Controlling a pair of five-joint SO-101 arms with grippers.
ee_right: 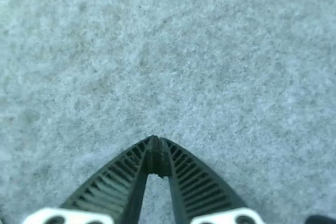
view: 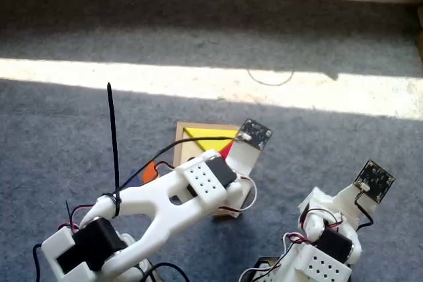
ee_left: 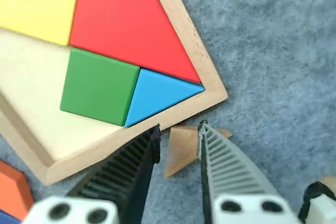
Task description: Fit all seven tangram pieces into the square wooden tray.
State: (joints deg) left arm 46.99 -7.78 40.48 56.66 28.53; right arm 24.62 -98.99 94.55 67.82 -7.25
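Observation:
The square wooden tray (ee_left: 185, 27) holds a yellow piece (ee_left: 37, 1), a red triangle (ee_left: 123, 22), a green square (ee_left: 98, 86) and a small blue triangle (ee_left: 157, 93). Just outside the tray's corner, a plain wood-coloured piece (ee_left: 181, 148) lies on the carpet. My left gripper (ee_left: 178, 128) is part shut, its fingers at that piece. In the high view the left arm (view: 192, 189) covers most of the tray (view: 180, 137). My right gripper (ee_right: 156, 140) is shut and holds nothing, low over bare carpet.
An orange piece (ee_left: 10, 192) with a dark blue one beside it lies on the carpet outside the tray, seen from above as an orange piece (view: 150, 171). The right arm (view: 330, 229) sits to the right of the tray. Grey carpet surrounds everything.

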